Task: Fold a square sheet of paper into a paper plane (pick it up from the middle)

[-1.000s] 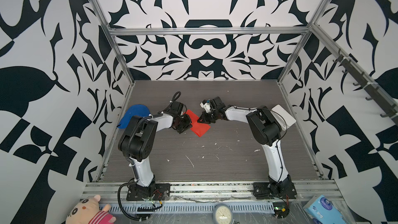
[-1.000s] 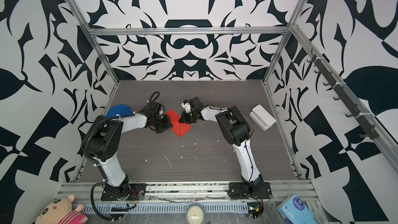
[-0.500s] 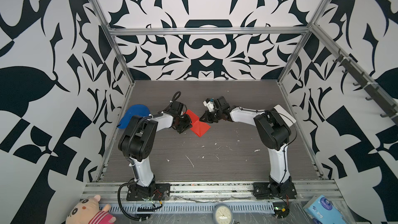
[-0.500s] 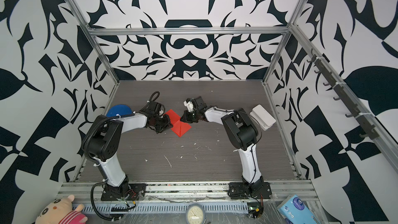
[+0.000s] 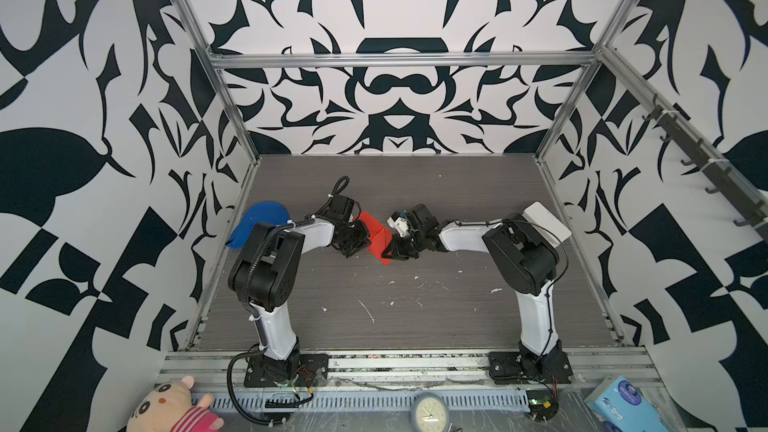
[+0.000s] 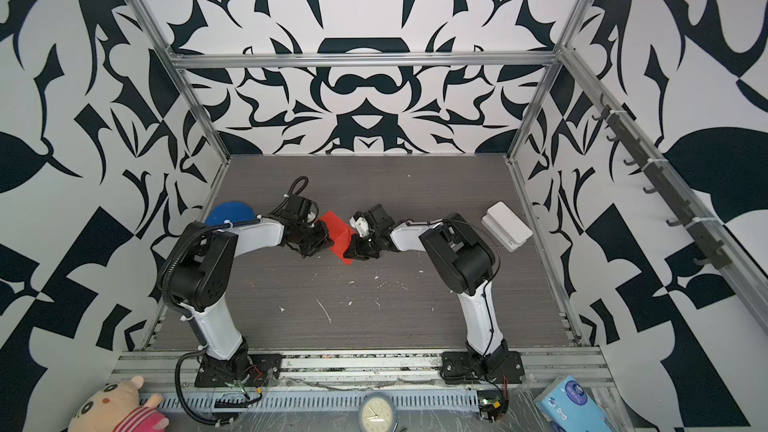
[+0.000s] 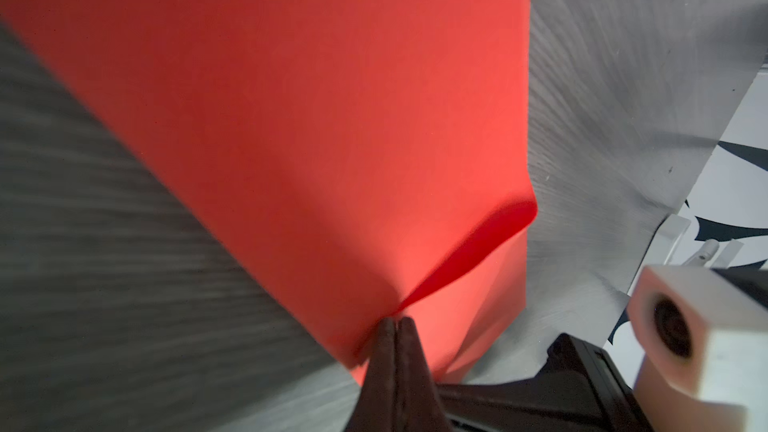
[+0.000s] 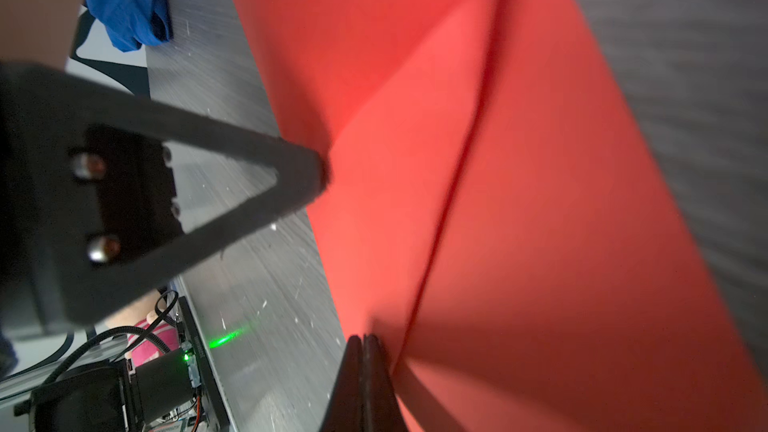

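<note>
Left wrist view: square sheet of paper (image 7: 291, 118), part-folded, pinched near the middle of the tabletop (image 5: 457, 326).
Left gripper (image 7: 394, 322) jaws are pressed together on its edge; right gripper (image 8: 363, 340) jaws likewise. By my judgement, edges should meet squarely before the crease is flattened. No writing is legible.

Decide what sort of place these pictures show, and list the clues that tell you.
Probably a robotics lab test cell. Clues: a left arm and a right arm bolted to a metal rail, patterned walls on a metal frame, and a red paper sheet held between them.
</note>
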You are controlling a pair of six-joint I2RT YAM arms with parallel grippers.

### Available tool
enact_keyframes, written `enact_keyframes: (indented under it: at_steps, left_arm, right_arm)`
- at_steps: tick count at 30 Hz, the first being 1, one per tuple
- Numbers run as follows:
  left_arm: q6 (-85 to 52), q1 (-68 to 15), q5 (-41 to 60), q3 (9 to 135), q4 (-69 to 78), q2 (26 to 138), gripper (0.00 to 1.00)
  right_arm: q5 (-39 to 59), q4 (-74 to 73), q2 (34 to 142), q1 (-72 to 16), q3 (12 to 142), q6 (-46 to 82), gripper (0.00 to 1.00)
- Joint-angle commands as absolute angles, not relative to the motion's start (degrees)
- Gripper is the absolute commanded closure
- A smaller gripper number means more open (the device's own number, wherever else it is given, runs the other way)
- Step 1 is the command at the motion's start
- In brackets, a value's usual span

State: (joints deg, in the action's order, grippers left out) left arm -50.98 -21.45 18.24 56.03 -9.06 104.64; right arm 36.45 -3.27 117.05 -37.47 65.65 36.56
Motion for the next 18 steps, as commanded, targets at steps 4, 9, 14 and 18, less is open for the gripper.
enact_keyframes:
  at_steps: [4, 9, 14, 18]
  left_arm:
    - [-50.8, -21.6, 12.4, 53.9, -15.5, 108.9, 1.0]
    - [-50.7, -21.6, 12.5, 53.9, -15.4, 108.6, 1.0]
    - [-50.2, -21.6, 12.7, 54.1, -15.4, 108.5, 1.0]
    - [-49.4, -21.6, 13.2, 54.7, -15.7, 108.7, 1.0]
  right_arm:
    - [36.5, -3.0, 110.6, -37.4, 59.1, 36.5, 1.0]
    - [36.9, -6.3, 108.4, -37.1, 59.9, 37.6, 1.0]
    - [35.9, -5.6, 113.4, -36.8, 67.5, 36.3, 1.0]
    - [36.2, -4.6, 118.4, -36.1, 72.6, 34.9, 1.0]
